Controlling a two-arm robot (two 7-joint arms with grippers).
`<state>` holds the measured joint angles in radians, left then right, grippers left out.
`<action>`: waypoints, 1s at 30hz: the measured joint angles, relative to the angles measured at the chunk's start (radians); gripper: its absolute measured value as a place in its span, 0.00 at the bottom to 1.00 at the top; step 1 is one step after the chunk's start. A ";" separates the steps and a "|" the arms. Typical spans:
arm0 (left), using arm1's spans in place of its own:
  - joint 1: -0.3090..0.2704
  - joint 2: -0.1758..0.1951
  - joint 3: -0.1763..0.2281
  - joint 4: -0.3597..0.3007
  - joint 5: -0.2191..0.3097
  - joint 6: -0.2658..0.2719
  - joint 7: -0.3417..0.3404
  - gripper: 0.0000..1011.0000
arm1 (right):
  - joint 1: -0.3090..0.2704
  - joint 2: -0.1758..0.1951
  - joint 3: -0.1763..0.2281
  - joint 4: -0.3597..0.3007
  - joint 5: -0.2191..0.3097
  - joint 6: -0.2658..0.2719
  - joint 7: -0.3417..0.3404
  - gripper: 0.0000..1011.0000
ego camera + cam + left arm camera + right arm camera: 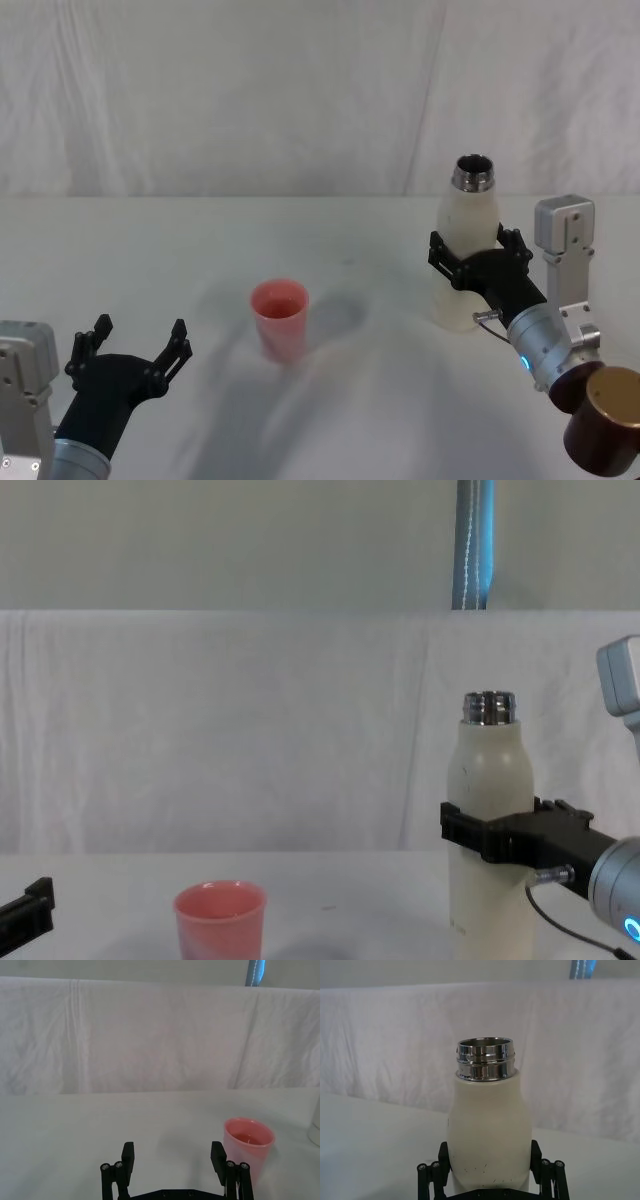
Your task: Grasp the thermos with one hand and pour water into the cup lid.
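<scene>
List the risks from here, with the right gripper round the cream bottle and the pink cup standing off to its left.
1. The right gripper clasps the tall cream-white thermos at mid-body, and that smooth wall may slip as it tilts.
2. The small pink plastic cup lid stands apart and has a narrow mouth, so a pour could miss onto the white table.
3. The open left gripper rests near the cup and could knock it.

The bottle's (489, 1125) base drops below the edge in the right wrist view, and the chest view cuts it off too. The right gripper (478, 262) hides a band of its middle. In the left wrist view the bottle is a sliver at the edge.
</scene>
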<state>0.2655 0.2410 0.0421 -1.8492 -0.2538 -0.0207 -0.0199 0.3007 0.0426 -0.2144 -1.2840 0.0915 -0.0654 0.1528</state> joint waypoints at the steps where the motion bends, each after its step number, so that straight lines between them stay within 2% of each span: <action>1: 0.000 0.000 0.000 0.000 0.000 0.000 0.000 0.99 | 0.002 0.002 -0.001 -0.001 -0.003 -0.001 0.001 0.94; 10: 0.000 0.000 0.000 0.000 0.000 0.000 0.000 0.99 | 0.026 0.041 -0.038 -0.021 -0.067 -0.032 0.019 0.94; 15: 0.000 0.000 0.000 0.000 0.000 0.000 0.000 0.99 | 0.049 0.084 -0.086 -0.030 -0.145 -0.069 0.044 0.94; 16: 0.000 0.000 0.000 0.000 0.000 0.000 0.000 0.99 | 0.049 0.084 -0.086 -0.030 -0.145 -0.069 0.044 0.94; 20: 0.000 0.000 0.000 0.000 0.000 0.000 0.000 0.99 | 0.072 0.119 -0.132 -0.030 -0.220 -0.113 0.059 0.94; 26: 0.000 0.000 0.000 0.000 0.000 0.000 0.000 0.99 | 0.095 0.150 -0.184 -0.025 -0.312 -0.156 0.063 0.94; 28: 0.000 0.000 0.000 0.000 0.000 0.000 0.000 0.99 | 0.097 0.153 -0.191 -0.024 -0.325 -0.162 0.063 0.94; 30: 0.000 0.000 0.000 0.000 0.000 0.000 0.000 0.99 | 0.107 0.169 -0.218 -0.022 -0.377 -0.181 0.054 0.94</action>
<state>0.2655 0.2410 0.0421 -1.8492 -0.2538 -0.0208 -0.0199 0.4074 0.2114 -0.4321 -1.3057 -0.2856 -0.2468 0.2073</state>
